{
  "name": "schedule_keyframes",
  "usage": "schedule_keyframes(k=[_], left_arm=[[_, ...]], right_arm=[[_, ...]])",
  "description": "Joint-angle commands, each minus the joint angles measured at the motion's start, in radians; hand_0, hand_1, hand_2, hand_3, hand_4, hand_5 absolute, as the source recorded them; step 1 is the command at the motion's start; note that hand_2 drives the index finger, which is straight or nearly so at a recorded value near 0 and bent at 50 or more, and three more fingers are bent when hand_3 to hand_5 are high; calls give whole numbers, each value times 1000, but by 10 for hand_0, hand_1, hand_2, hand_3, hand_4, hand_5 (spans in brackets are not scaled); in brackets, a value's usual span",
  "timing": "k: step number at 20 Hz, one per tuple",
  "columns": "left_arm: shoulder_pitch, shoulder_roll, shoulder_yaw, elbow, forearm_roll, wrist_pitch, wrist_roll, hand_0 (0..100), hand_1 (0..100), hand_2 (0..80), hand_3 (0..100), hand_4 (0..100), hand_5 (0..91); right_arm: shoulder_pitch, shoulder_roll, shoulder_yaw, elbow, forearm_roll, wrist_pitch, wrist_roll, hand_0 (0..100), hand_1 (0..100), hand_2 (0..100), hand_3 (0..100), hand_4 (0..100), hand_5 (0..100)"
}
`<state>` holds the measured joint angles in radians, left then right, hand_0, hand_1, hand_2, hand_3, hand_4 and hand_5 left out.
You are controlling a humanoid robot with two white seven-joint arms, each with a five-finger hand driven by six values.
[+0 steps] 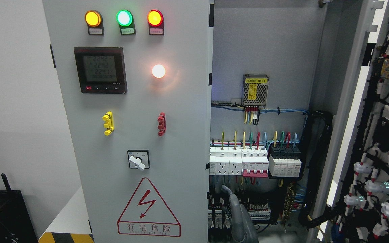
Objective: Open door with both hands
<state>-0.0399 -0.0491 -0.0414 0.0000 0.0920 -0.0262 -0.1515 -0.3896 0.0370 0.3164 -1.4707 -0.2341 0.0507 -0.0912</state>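
The cabinet's left door (181, 135) is closed; it carries three lit lamps (124, 18), a meter (100, 70), a yellow handle (108, 123), a red handle (161, 124) and a rotary switch (137, 160). The right door (380, 141) stands swung wide open to the right, its wired inner side facing me. Behind it the cabinet interior (265, 50) is exposed, with a row of breakers (255, 163) and a small power supply (256, 89). Only a slim grey part of my right hand (240, 219) rises from the bottom edge, in front of the lower wiring, touching neither door.
A thick black cable bundle (316, 162) runs down the interior's right side to the open door. A black box (5, 216) sits at the lower left by the white wall. Yellow-black hazard striping (66, 237) marks the cabinet's base.
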Motion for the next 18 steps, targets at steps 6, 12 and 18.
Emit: schedule_keyframes(k=[6, 12, 18], left_arm=[[0, 0, 0, 23, 0, 0, 0, 120, 389, 0, 0, 0, 0], [0, 0, 0, 23, 0, 0, 0, 120, 389, 0, 0, 0, 0], [0, 0, 0, 25, 0, 0, 0, 120, 389, 0, 0, 0, 0]], right_arm=[[-17, -2, 1, 24, -8, -2, 1, 50, 0, 0, 0, 0, 0], [-37, 0, 4, 44, -11, -2, 1, 50, 0, 0, 0, 0, 0], [-41, 0, 7, 44, -13, -2, 1, 50, 0, 0, 0, 0, 0]])
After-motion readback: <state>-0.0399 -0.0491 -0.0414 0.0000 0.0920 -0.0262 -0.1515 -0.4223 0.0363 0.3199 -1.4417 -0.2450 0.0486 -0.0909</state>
